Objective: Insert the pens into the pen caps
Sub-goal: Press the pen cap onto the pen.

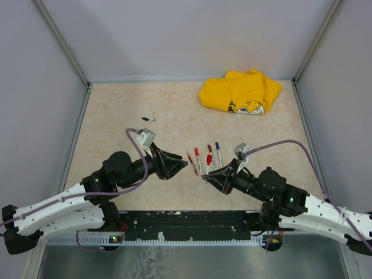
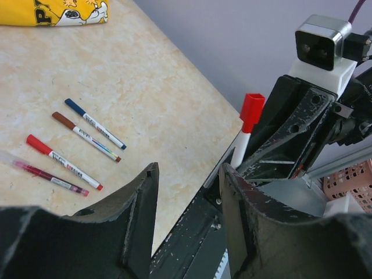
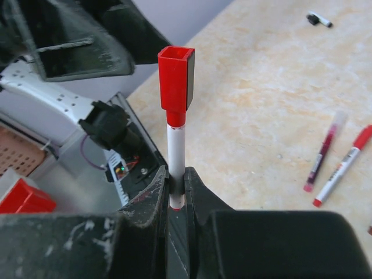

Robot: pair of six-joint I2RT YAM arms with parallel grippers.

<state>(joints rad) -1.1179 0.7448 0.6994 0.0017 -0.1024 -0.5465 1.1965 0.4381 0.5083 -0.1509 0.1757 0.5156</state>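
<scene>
Overview of pen-capping stage on a beige counter (image 1: 116, 110), from above and from both wrists. Clamping a white-barrelled pen (image 3: 175, 145) near its lower end in the right gripper (image 3: 176, 180), jaws closed tight against the barrel with no gap showing; holding it upright in the right wrist view, lifted off the counter close to the near edge. Carrying a red cap (image 3: 176, 78) on the pen's upper end, seated squarely over the tip. Facing that pen with the left gripper (image 1: 185, 165), jaws standing wide apart and gripping nothing, near the capped end but not touching it. Lying flat just beyond the two grippers, side by side in a loose row and not touching, from left to right in the overhead view: translucent dark-red pen (image 1: 191, 164), red-capped pen (image 1: 199, 161), brown-capped pen (image 1: 209, 160), blue-capped pen (image 1: 218, 154). Lying alone, well apart toward the far left: short black-ended piece (image 1: 149, 118), too small for telling pen from cap. Resting crumpled at the far right of the counter: yellow cloth (image 1: 241, 92) bearing a cartoon print, well apart from every pen.
</scene>
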